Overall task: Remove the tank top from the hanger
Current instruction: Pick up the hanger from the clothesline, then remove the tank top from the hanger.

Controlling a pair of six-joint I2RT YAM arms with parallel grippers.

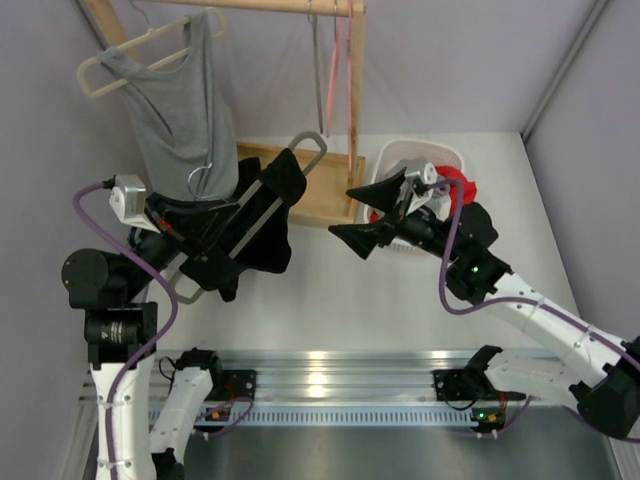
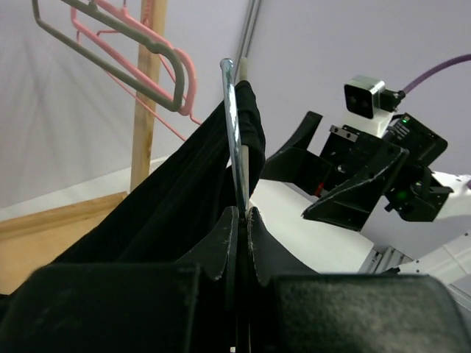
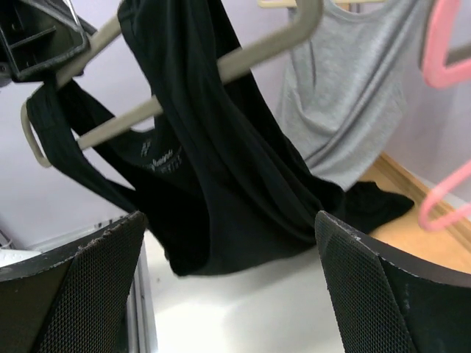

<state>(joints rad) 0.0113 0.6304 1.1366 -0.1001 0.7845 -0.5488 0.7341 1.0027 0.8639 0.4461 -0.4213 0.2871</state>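
Note:
A black tank top (image 1: 250, 228) hangs on a grey hanger (image 1: 305, 150) that is held slanted above the table's left side. My left gripper (image 1: 205, 208) is shut on the hanger's metal hook (image 2: 234, 132), pinching it at the fingertips (image 2: 224, 224). The black tank top (image 2: 184, 206) drapes mostly to the right of the hook. My right gripper (image 1: 365, 215) stands open just right of the garment, apart from it. In the right wrist view the black tank top (image 3: 221, 162) sags from the hanger (image 3: 257, 48) beyond my right gripper (image 3: 228, 220), with nothing between the fingers.
A wooden rack (image 1: 310, 190) stands at the back. From its rail hang a grey tank top (image 1: 180, 110) on a cream hanger, plus bare pink and grey hangers (image 1: 335, 70). A white basket (image 1: 430, 158) with something red (image 1: 465, 185) sits behind my right gripper.

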